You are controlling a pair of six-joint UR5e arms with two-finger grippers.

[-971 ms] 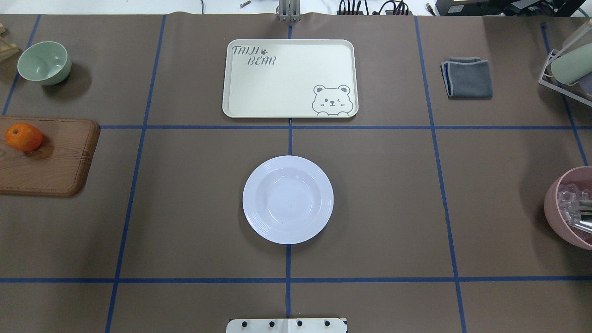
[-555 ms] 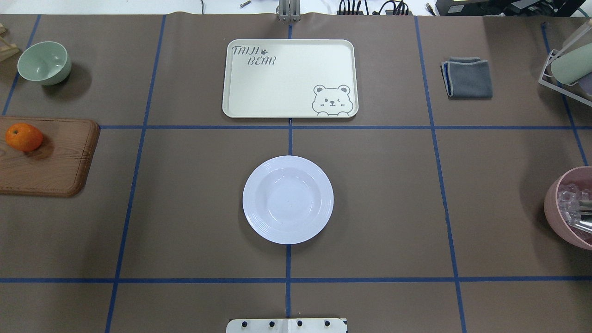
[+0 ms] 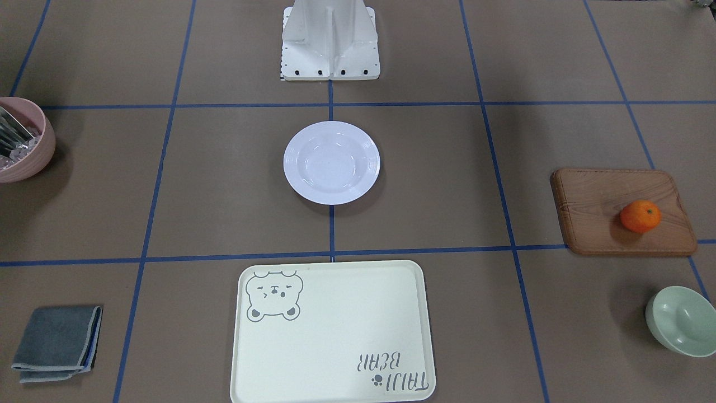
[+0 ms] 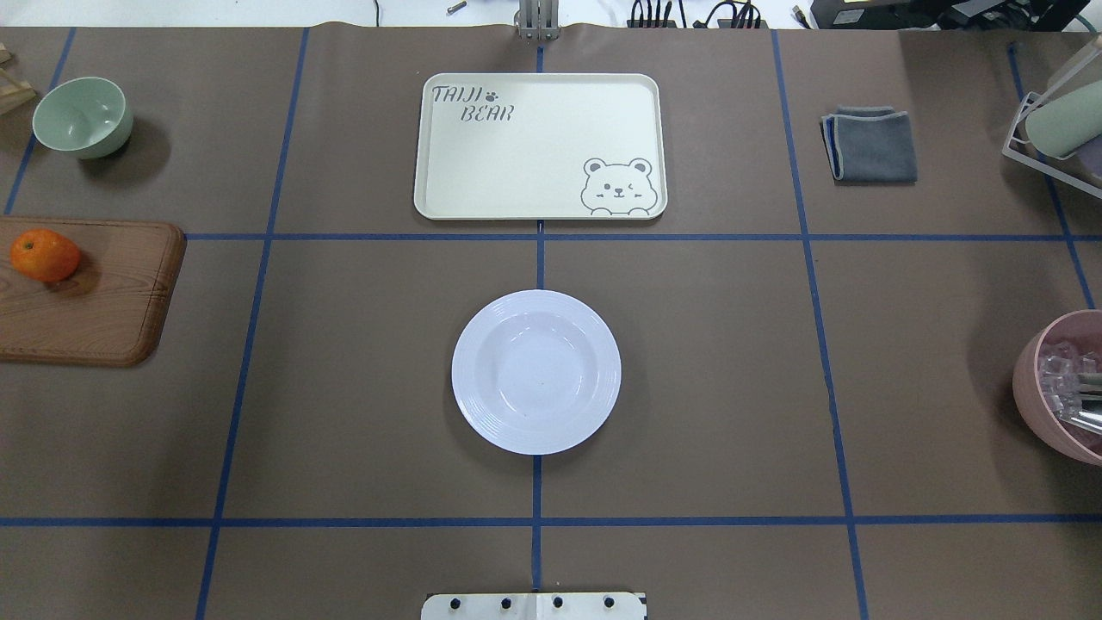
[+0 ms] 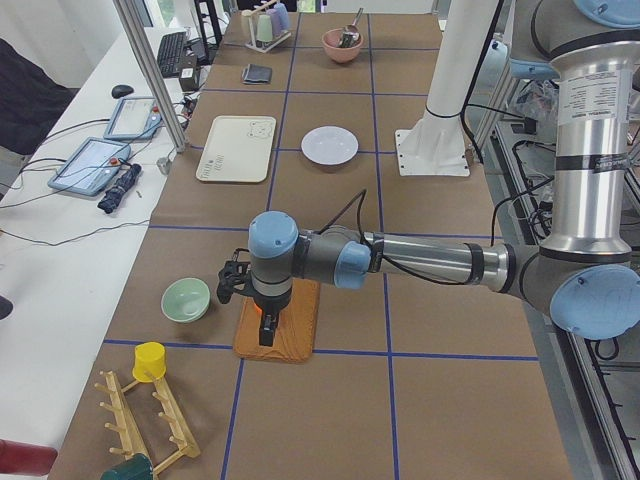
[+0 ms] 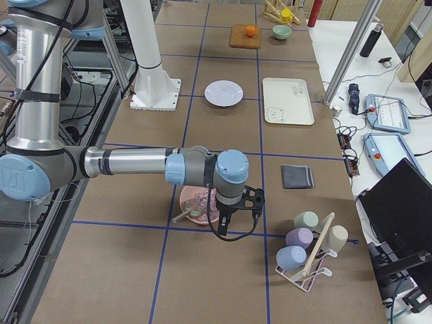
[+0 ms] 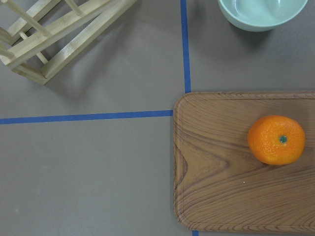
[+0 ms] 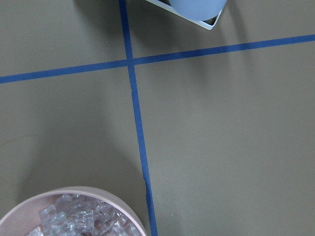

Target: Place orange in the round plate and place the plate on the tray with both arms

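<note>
The orange (image 4: 45,256) (image 3: 640,216) lies on a wooden board at the table's left end and sits at the right of the left wrist view (image 7: 276,139). The white round plate (image 4: 535,371) (image 3: 331,162) stands empty at the table's middle. Beyond it lies the cream bear tray (image 4: 538,146) (image 3: 335,336), also empty. My left gripper (image 5: 266,328) hangs over the board close to the orange; it shows only in the exterior left view, so I cannot tell whether it is open or closed. My right gripper (image 6: 223,216) hovers by the pink bowl, and whether it is open is equally unclear.
The wooden board (image 4: 86,293) and a mint-green bowl (image 4: 82,116) occupy the left end, with a wooden rack (image 7: 59,34) nearby. At the right end are a pink bowl (image 4: 1063,387) of clear pieces, a folded grey cloth (image 4: 869,145) and a cup rack (image 4: 1055,120).
</note>
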